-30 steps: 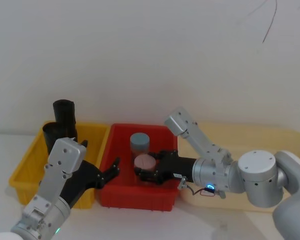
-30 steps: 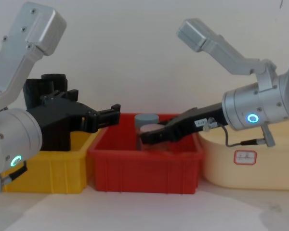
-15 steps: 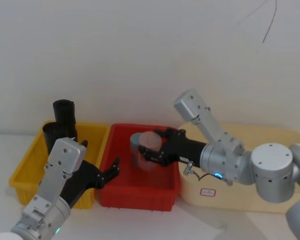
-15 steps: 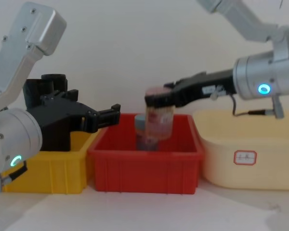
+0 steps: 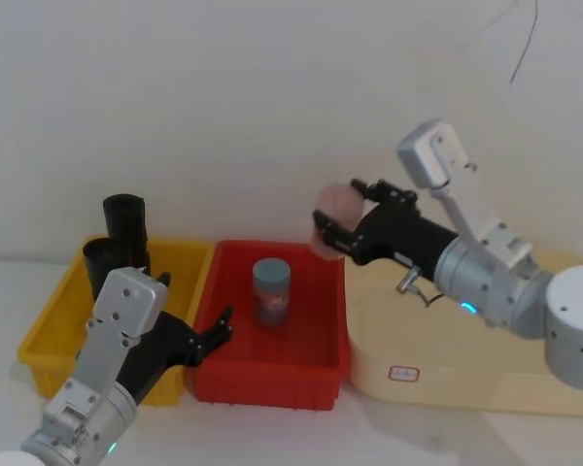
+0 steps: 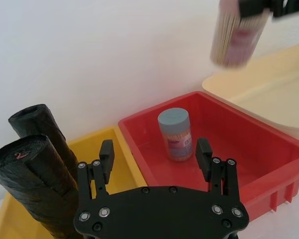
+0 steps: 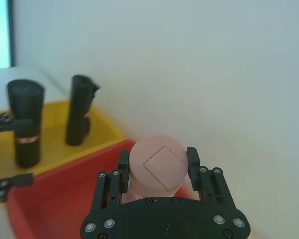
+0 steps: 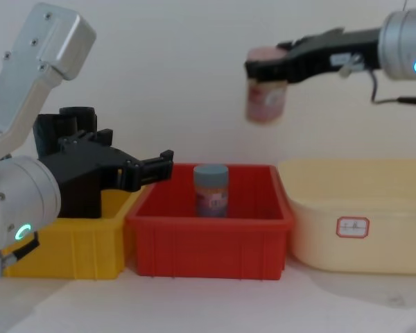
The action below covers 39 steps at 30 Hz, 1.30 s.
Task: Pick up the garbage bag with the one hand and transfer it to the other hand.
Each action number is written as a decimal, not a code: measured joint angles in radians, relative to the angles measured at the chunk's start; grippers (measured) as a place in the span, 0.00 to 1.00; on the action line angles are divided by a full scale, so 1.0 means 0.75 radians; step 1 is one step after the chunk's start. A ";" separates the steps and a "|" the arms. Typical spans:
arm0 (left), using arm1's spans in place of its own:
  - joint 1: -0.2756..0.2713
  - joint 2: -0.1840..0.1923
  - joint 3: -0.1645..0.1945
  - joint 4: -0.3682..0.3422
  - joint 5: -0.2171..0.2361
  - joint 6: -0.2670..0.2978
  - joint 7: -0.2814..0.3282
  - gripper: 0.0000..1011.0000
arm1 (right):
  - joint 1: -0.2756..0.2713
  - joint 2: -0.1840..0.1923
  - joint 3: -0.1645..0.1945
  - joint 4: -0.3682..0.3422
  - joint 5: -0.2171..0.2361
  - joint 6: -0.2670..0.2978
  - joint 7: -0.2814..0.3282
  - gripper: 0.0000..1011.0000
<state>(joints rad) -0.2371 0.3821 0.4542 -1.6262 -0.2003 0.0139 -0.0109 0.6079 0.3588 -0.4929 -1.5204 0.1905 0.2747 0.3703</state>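
At the left gripper (image 6: 155,149): spread wide, gripping nothing; near it, off to its left, upright in the yellow bin (image 5: 49,330), the garbage bag (image 6: 35,189), beside 1 more black roll (image 6: 40,124); probably light, soft inside, glossy and slippery, so better clamped at mid-height, squarely; far across, the right gripper (image 7: 158,155), clenched on a pink-lidded jar (image 8: 265,104), held high.

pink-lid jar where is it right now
In the chest view the pink-lid jar is in the air, clamped in the right pincer, above the right side of the red bin that holds the blue-lid jar.
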 joint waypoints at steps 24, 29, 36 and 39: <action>0.000 0.000 0.000 0.000 0.000 0.000 0.000 0.99 | -0.154 0.087 0.186 -0.179 -0.121 0.137 -0.283 0.66; 0.000 0.000 0.000 0.000 0.000 0.000 0.000 0.99 | -0.162 0.089 0.201 -0.150 -0.124 0.173 -0.292 0.66; 0.000 0.000 0.000 0.000 0.000 0.000 0.000 0.99 | -0.161 0.079 0.209 -0.073 -0.116 0.219 -0.271 0.66; 0.000 0.000 0.000 0.000 0.000 0.000 0.000 0.99 | -0.158 0.070 0.210 -0.046 -0.107 0.227 -0.257 0.66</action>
<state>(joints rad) -0.2372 0.3822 0.4542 -1.6262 -0.2004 0.0139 -0.0109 0.4892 0.4112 -0.3356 -1.5546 0.1105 0.4447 0.1775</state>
